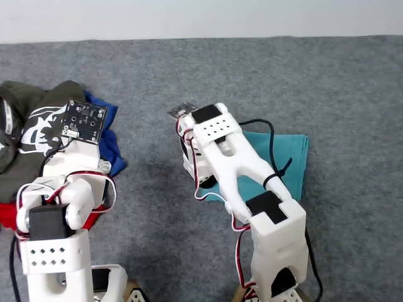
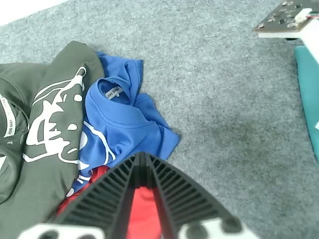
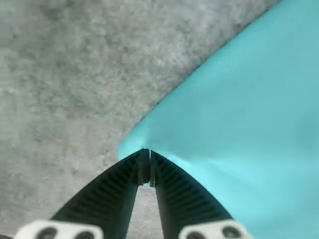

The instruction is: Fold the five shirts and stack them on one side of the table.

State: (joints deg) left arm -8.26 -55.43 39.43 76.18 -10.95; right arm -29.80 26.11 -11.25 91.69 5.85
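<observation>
The right gripper was held closed at a corner of the folded teal cotton shirt. The left gripper was likewise closed, over a crumpled red shirt, blue shirt and olive printed shirt, heaped on the grey felt table.

The desk is covered with a grey, carpet-like surface that runs to a pale wall at the far edge. A teal shirt is laid flat and folded to a rectangle right of centre, partly hidden by an arm above it. A loose heap is spread at the left edge. In it, a dark shirt with a white print is draped on top, a blue shirt is crumpled along its right side with the collar turned up, and a red shirt is seen at the near side.
</observation>
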